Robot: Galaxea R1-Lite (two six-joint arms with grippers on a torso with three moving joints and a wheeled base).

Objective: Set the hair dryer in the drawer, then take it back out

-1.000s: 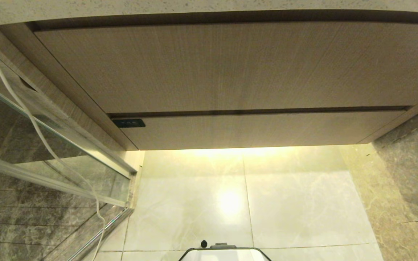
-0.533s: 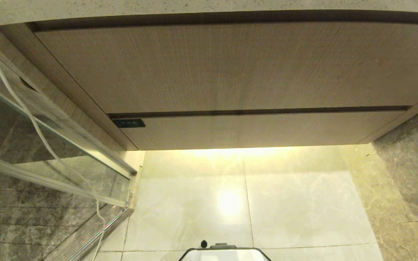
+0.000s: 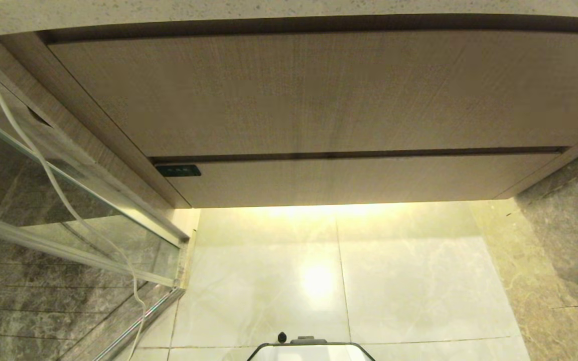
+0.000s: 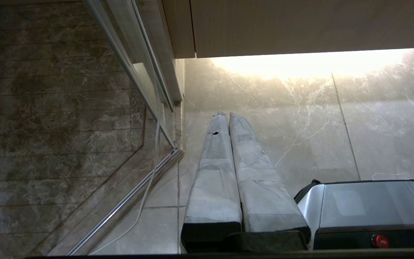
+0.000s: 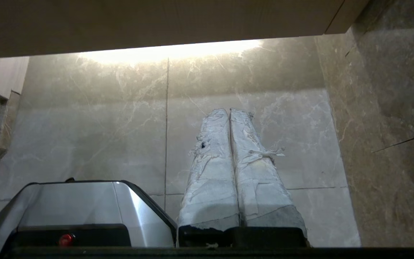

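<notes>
- nearest the head camera, the silver top of the robot's base (image 3: 309,351) showed at the foot of the view, with a red button on its dark front visible from both wrist cameras.
- the left gripper (image 4: 228,116) hung low beside the base, clenched: its two tape-wrapped fingers (image 4: 214,172) lay pressed together along their length, with nothing between them, pointing toward the pale marble floor (image 4: 300,126).
- the right gripper (image 5: 229,110) sat on the other side of the base, likewise clenched and empty, its frayed white-wrapped fingers (image 5: 214,169) touching from root to tip.
- neither arm appeared in the head view.
- a thin white cable (image 3: 58,190) trailed down along the glass shower screen (image 3: 68,220) and its metal floor rail on the robot's left.
- dark marble wall (image 3: 565,240) rose on the right.
- a warm strip of light fell on the floor tiles under the vanity.
- the drawer (image 3: 359,178), the low wood-grain front at the bottom of the vanity, was pushed fully shut, flush with the taller panel front (image 3: 319,95) above it; a small black switch plate (image 3: 178,170) sat at its upper left corner.
- farthest up, the speckled stone countertop edge (image 3: 289,10) overhung the fronts.
- the hair dryer was in none of the views.
</notes>
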